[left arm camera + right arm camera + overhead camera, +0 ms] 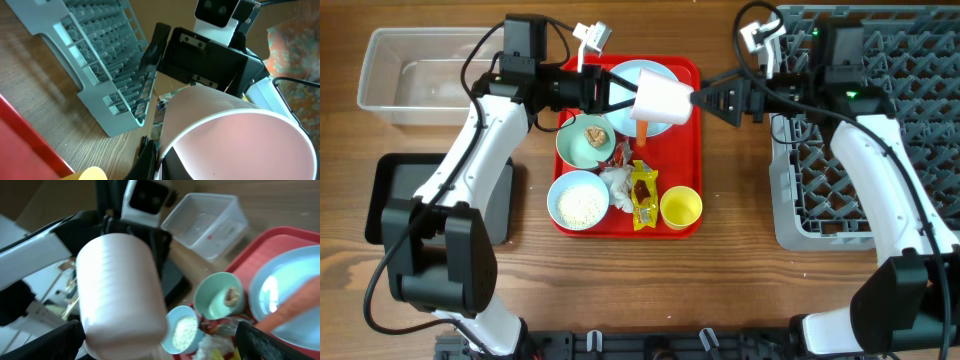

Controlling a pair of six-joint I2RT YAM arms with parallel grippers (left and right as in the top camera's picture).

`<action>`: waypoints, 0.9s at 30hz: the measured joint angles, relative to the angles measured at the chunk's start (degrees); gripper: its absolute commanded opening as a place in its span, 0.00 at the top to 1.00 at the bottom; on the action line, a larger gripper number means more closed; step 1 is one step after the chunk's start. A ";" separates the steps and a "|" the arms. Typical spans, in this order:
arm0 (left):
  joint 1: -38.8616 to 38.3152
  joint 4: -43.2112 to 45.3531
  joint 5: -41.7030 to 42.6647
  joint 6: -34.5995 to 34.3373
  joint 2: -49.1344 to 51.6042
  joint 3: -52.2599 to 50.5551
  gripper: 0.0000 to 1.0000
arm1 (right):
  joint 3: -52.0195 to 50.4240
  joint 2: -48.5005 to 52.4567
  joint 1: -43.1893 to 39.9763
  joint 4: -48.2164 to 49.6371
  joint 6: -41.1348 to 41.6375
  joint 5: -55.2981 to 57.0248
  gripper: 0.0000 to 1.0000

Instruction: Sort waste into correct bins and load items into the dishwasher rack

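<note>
My left gripper (632, 95) is shut on the rim of the pinkish-white cup (665, 100), one finger inside it (160, 155), holding it on its side above the red tray. My right gripper (702, 98) is open, its fingers (160, 342) wide apart around the cup's base (120, 290). The carrot (642, 135) lies on the blue plate (625, 72). One bowl (575, 150) holds a brown lump (595, 133), the other (578, 200) holds rice. The wrappers (643, 190), tissue (618, 182) and yellow cup (680, 207) sit on the tray.
The grey rack (880, 150) stands at the right. The clear tub (410, 70) is at the back left and the black tray (390, 190) in front of it. The red tray (692, 70) lies in the middle.
</note>
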 measured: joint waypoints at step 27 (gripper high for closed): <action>-0.28 3.82 -0.04 -0.26 -0.02 0.33 0.96 | -0.52 0.02 6.62 12.90 11.63 -1.29 0.39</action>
